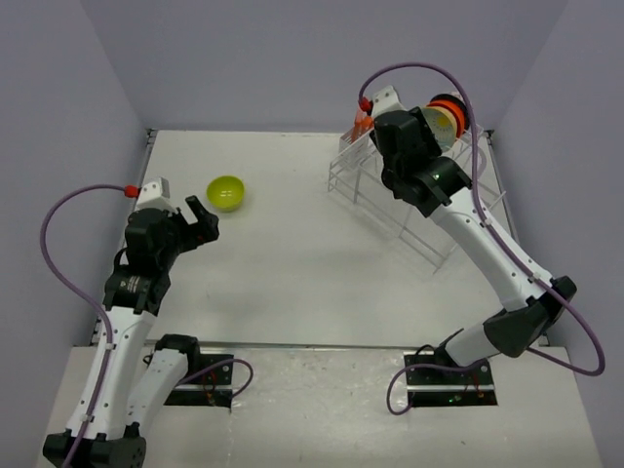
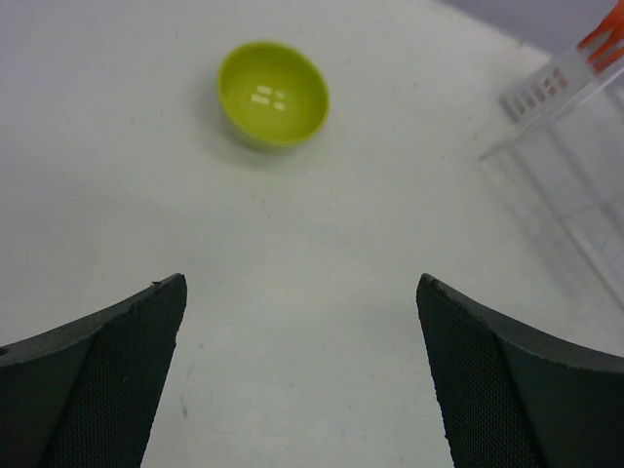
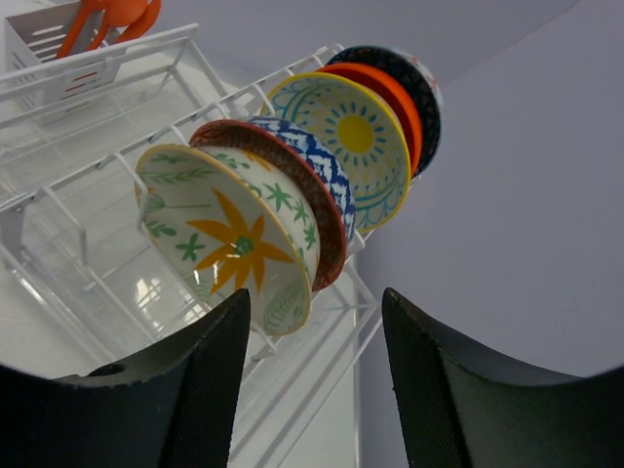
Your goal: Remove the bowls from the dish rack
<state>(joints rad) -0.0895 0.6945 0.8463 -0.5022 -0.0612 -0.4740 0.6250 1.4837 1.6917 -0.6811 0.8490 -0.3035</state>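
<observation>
A lime green bowl (image 1: 226,192) stands upright on the table at the left, apart from the dish rack (image 1: 429,234). My left gripper (image 2: 302,283) is open and empty, hovering short of that green bowl (image 2: 273,93). Several bowls stand on edge in a row in the dish rack (image 3: 88,253): white floral (image 3: 229,234) nearest, then a pink-red rimmed one (image 3: 292,166), yellow-centred (image 3: 356,136), orange-red (image 3: 395,93) and a dark one (image 3: 424,83). My right gripper (image 3: 315,297) hangs just under the floral bowl's lower rim, jaws apart, holding nothing.
A small utensil basket (image 3: 49,44) with orange utensils (image 3: 107,15) sits at the rack's far corner. The rack's corner also shows in the left wrist view (image 2: 575,146). Grey walls close in behind and on both sides.
</observation>
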